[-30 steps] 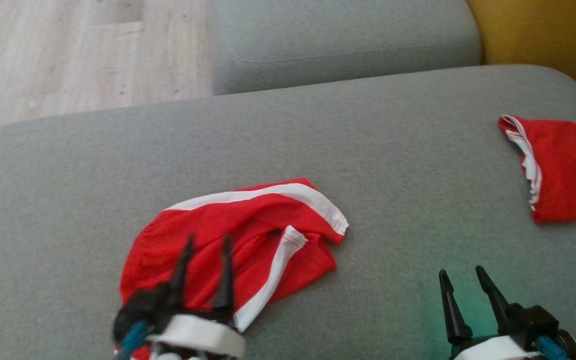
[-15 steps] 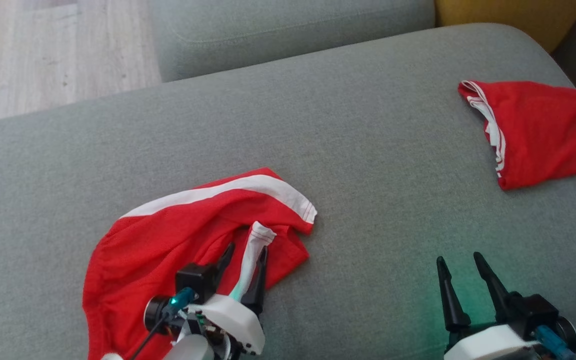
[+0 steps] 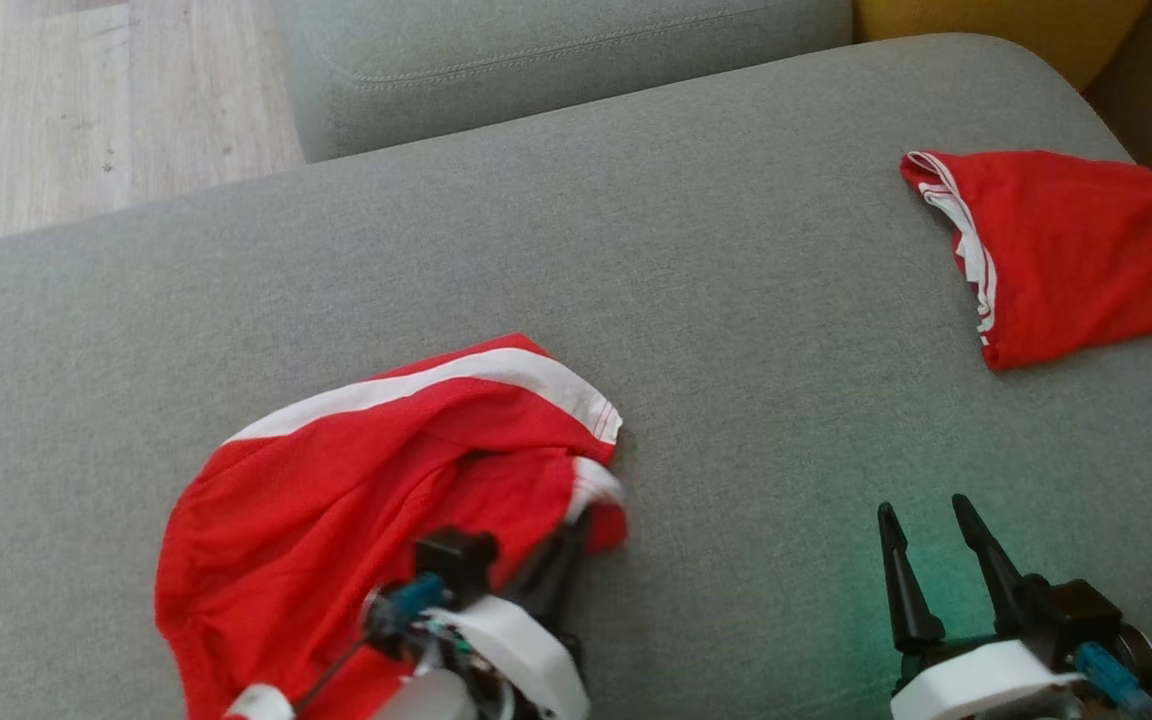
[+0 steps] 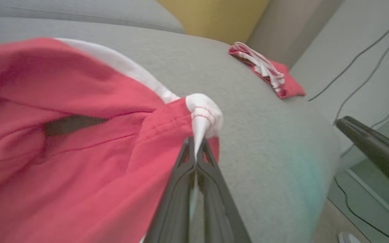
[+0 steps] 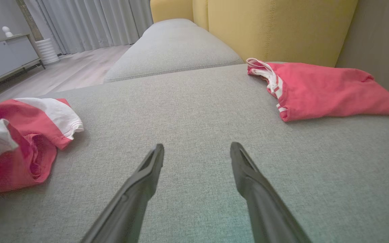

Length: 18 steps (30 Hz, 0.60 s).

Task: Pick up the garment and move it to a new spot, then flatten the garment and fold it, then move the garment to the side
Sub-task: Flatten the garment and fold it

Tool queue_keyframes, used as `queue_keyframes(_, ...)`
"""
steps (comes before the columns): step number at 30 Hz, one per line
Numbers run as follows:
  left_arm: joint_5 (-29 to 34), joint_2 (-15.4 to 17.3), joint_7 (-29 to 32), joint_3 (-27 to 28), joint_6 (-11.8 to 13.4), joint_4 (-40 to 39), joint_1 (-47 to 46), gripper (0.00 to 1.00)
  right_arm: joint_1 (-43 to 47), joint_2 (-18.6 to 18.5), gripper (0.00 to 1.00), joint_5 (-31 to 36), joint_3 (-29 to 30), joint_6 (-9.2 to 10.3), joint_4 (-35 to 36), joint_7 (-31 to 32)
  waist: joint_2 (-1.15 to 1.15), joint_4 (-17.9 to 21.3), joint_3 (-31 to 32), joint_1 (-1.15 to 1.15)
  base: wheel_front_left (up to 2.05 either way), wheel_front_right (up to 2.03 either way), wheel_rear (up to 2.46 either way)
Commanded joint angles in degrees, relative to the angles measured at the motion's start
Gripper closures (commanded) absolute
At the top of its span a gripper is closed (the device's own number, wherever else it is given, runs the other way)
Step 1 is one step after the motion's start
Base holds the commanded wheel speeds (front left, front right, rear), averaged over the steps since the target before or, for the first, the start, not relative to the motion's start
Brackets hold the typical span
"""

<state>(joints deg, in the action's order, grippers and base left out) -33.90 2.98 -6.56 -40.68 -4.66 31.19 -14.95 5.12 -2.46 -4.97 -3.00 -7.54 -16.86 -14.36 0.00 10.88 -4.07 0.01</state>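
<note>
Head view: the red garment [image 3: 336,500] lies crumpled on the grey sofa cushion [image 3: 736,300], lower left, with the left gripper [image 3: 571,535] at its right edge. A folded red cloth [image 3: 1066,250] lies far right.

Left wrist view: the left gripper is clamped on the garment's white hem [image 4: 203,111].

Right wrist view: the right gripper [image 5: 197,148] has its fingers apart over bare cushion, between both red pieces.
</note>
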Motion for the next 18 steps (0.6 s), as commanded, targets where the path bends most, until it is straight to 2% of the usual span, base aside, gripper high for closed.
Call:
queue_keyframes(1, -0.7, -0.1, 0.0, -0.1, -0.4, -2.8, -2.0, 1.0, -2.2, -0.4, 0.0, -0.2, -1.1, 0.05, 1.5, -0.6, 0.0, 0.1, 0.0, -0.01, 0.0, 0.0, 0.0)
queue_keyframes(5, -2.4, -0.1, 0.2, -5.5, -1.1, -4.7, -1.8, 1.0, -2.5, -0.4, 0.0, -0.3, -1.0, 0.05, 1.3, -0.6, 0.0, 0.5, -0.1, -0.01, 0.0, 0.0, 0.0)
queue_keyframes(6, -3.0, -0.1, -0.1, -6.8, -1.3, -5.0, -1.6, 0.88, -2.5, -0.4, 0.0, -0.3, -1.0, 0.05, 1.3, -0.6, 0.0, 0.6, -0.1, -0.01, 0.0, 0.0, 0.0)
queue_keyframes(7, -4.2, -0.1, -0.3, -7.9, -1.5, -5.2, -1.4, 0.55, -2.5, -0.4, 0.0, -0.4, -1.0, 0.05, 1.2, -0.6, 0.0, 0.8, -0.1, -0.01, 0.0, 0.0, 0.0)
queue_keyframes(8, -5.3, -0.1, -0.4, -9.2, -1.6, -5.2, -1.3, 0.0, -2.5, -0.4, 0.0, -0.4, -1.1, 0.05, 1.2, -0.6, 0.0, 0.9, 0.0, -0.01, 0.0, 0.0, 0.0)
queue_keyframes(11, -6.8, -0.1, 0.0, -12.3, -1.9, -4.4, -2.0, 0.0, -2.2, -0.4, 0.0, -0.4, -1.0, 0.05, 0.9, -0.6, 0.0, 0.9, 0.2, -0.01, 0.0, 0.0, 0.0)
queue_keyframes(15, -8.1, -0.1, 0.2, -13.5, -1.8, -4.2, -2.8, 0.0, -1.3, -0.4, 0.0, -0.3, -0.1, 0.05, 0.8, -0.6, 0.0, -0.1, 1.1, -0.01, 0.0, 0.0, 0.0)
queue_keyframes(18, -7.4, 1.2, -2.1, -12.0, 0.0, -5.6, -2.8, 0.0, -0.8, -0.4, 0.0, -0.2, 0.7, 0.05, 1.2, -0.6, 0.0, -1.4, 1.9, -0.01, 0.0, 0.0, 0.0)
